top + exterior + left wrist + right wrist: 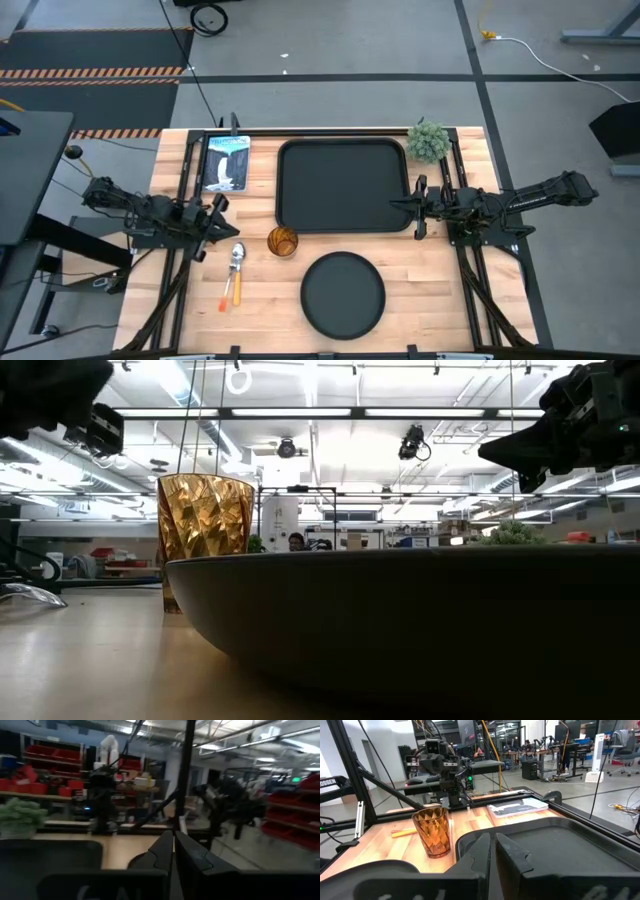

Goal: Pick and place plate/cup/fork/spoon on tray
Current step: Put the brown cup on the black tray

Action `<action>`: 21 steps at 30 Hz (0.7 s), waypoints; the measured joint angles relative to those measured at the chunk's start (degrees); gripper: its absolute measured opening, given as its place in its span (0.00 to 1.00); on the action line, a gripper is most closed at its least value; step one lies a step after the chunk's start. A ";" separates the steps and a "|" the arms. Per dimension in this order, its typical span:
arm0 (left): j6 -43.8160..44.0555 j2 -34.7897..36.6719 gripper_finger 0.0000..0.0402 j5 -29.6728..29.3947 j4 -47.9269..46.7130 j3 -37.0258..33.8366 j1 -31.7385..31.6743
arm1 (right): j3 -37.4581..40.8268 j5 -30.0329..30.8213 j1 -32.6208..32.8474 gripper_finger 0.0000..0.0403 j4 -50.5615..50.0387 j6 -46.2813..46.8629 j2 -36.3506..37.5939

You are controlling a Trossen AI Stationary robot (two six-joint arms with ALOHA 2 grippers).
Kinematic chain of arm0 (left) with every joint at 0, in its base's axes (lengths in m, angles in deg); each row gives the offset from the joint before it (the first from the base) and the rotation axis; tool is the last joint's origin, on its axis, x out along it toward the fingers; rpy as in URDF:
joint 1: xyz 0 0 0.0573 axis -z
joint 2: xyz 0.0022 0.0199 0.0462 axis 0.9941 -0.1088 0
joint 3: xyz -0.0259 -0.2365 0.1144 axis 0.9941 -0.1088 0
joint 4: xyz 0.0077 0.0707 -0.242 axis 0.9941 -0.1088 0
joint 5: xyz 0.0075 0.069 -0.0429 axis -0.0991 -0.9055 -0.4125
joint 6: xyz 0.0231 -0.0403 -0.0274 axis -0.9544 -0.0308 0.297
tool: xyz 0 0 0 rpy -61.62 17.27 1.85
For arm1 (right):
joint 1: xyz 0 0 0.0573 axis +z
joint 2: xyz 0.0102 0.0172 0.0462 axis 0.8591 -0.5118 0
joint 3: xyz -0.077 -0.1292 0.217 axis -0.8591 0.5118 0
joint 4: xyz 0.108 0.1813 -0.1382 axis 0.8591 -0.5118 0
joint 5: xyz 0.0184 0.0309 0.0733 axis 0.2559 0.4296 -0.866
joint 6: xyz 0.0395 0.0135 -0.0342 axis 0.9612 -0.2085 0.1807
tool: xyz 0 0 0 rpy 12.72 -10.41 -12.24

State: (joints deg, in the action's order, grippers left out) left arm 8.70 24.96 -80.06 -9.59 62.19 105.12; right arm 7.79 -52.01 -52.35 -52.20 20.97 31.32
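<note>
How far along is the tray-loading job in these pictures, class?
Nothing is done: the tray holds none of the items. Nothing is in hand; the left gripper and right gripper are shut and empty. The plate, cup, spoon and fork remain on the table.

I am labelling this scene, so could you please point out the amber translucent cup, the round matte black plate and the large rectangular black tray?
amber translucent cup [283, 242], high view, its open top.
round matte black plate [343, 293], high view, middle of its flat face.
large rectangular black tray [342, 187], high view, its bare floor.
</note>
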 joint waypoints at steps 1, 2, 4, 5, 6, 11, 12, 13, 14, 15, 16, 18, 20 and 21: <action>-0.36 0.00 0.06 -0.53 -1.41 -0.02 0.00 | 0.01 -0.01 0.01 0.08 -0.02 0.02 -0.02; -1.06 -0.04 0.06 -1.25 -2.51 -0.02 0.00 | 0.00 0.00 -0.01 0.08 0.00 0.02 -0.01; -2.39 -0.04 0.06 -3.58 -4.14 0.00 0.00 | 0.01 0.00 0.01 0.08 0.00 0.00 0.00; -2.34 -0.08 0.06 -4.68 -6.14 -0.01 -0.01 | 0.00 0.00 -0.01 0.08 -0.01 0.01 -0.02; -1.78 -0.21 0.06 -5.24 -7.89 0.00 -0.02 | 0.01 -0.01 0.00 0.08 -0.02 0.01 0.00; 3.09 -2.90 0.06 -2.21 -6.84 -0.02 0.34 | -0.01 0.01 -0.01 0.08 -0.02 0.00 -0.02; 3.21 -3.54 0.06 -2.24 -4.93 -0.02 0.46 | 0.01 0.01 0.01 0.08 0.00 0.02 -0.02; 3.20 -4.14 0.06 -2.79 -3.46 -0.02 0.48 | 0.00 0.01 0.00 0.08 -0.01 0.01 -0.02; 3.28 -4.94 0.06 -3.68 -2.48 0.00 0.50 | 0.01 0.01 0.01 0.08 -0.02 0.00 -0.02; 3.70 -5.64 0.06 -4.37 -2.80 -0.02 0.45 | -0.01 0.01 -0.01 0.08 -0.02 0.01 -0.01; 4.03 -6.38 0.06 -5.20 -2.66 -0.02 0.32 | 0.00 0.01 -0.01 0.08 0.00 0.02 0.00; 5.76 -7.81 0.06 -6.87 -2.18 -0.02 -0.14 | 0.01 0.01 0.01 0.08 -0.02 0.01 -0.02; 7.72 -9.62 0.06 -7.25 -2.24 -0.02 -0.74 | 0.00 0.01 -0.01 0.08 -0.02 0.01 -0.02; 8.85 -10.66 0.06 -7.25 -2.20 -0.02 -0.95 | -0.01 0.01 -0.01 0.08 0.00 0.02 -0.02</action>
State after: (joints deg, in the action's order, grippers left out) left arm 17.55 14.30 -87.31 -11.79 62.17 104.17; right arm 7.78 -52.00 -52.36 -52.20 20.99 31.30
